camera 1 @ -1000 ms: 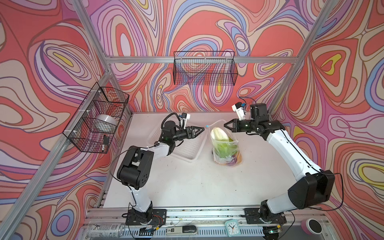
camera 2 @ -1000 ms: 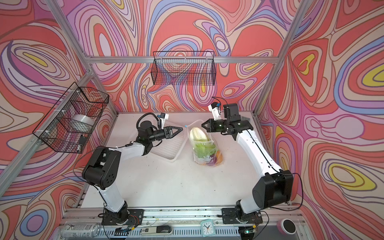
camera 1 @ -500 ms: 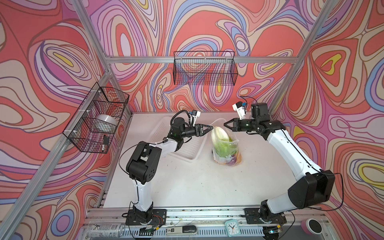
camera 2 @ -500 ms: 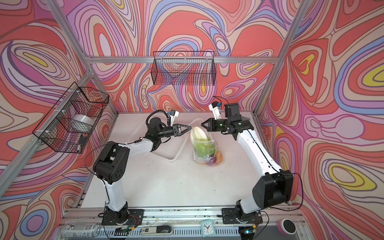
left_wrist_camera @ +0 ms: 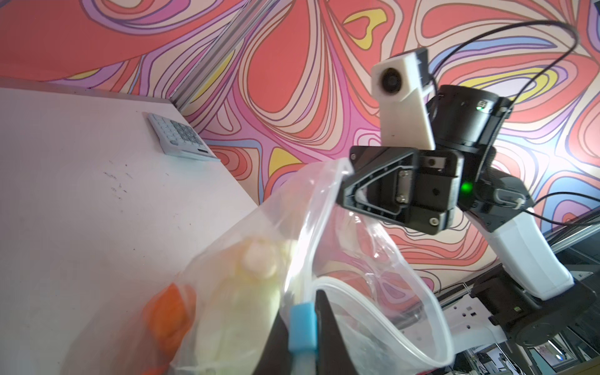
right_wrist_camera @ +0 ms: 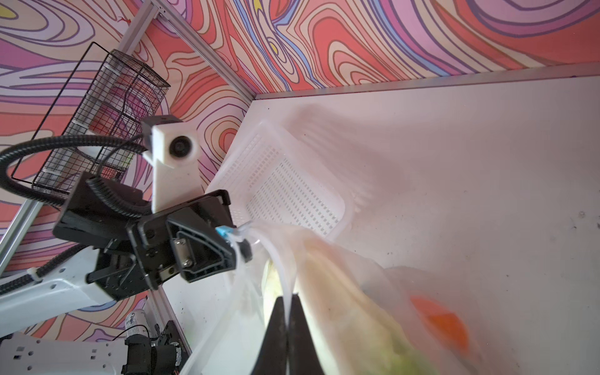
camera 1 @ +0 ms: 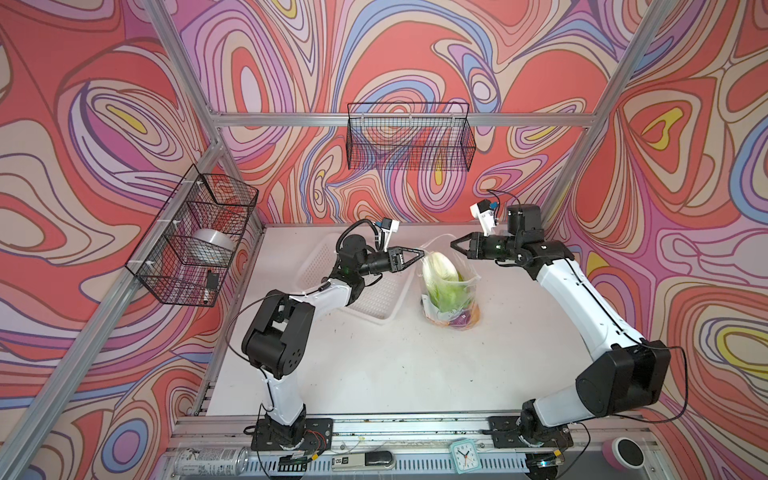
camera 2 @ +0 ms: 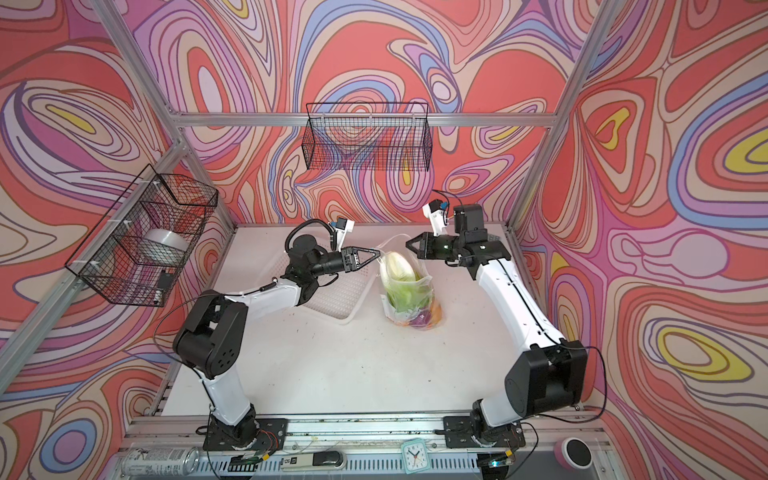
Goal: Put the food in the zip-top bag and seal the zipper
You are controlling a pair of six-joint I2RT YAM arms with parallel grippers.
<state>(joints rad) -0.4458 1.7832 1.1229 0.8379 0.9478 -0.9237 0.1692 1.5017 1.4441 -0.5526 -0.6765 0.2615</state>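
L hand (camera 1: 423,253): clamped on zipper (left_wrist_camera: 303,328) slider.
R hand (camera 1: 453,245): clamped on opp. rim of zip-top bag (camera 1: 453,286).
Zip-top bag: upright on table (camera 1: 374,374), beside basket (camera 1: 376,301), mouth open.
Food: cabbage (camera 1: 438,266) + orange/purple pcs inside.

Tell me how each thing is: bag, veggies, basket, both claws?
zip-top bag: upright, mouth open, not sealed.
food: inside the bag.
left gripper: shut on the blue slider.
right gripper: shut on the bag's mouth edge.
basket: lying flat, no food seen in it.
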